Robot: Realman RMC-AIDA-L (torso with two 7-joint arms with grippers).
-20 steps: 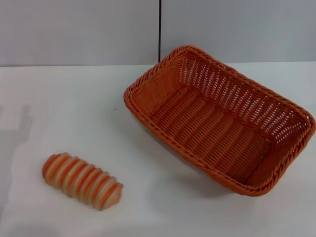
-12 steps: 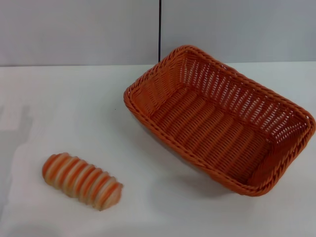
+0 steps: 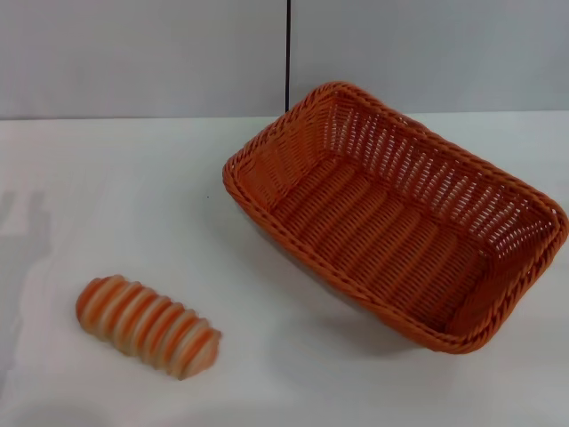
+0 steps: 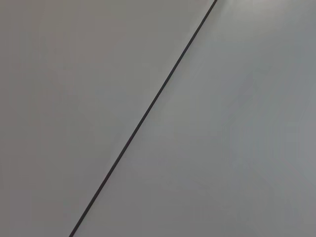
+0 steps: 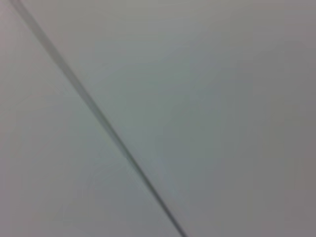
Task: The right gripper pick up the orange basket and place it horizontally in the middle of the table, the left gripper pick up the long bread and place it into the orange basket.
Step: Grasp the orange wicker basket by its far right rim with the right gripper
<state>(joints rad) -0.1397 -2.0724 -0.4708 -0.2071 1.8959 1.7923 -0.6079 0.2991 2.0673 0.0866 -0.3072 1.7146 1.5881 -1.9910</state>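
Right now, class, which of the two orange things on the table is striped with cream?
The long bread, the small ridged loaf; the orange basket is plain woven orange.

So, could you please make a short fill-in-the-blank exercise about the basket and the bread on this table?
1. The orange basket is ____ inside: nothing lies in it.
2. In the head view, the long bread lies on the white table, to the ____ of the basket.
3. The bread and the basket do not ____ each other.
4. Neither ____ shows in any view.

Missing words: empty; left; touch; gripper
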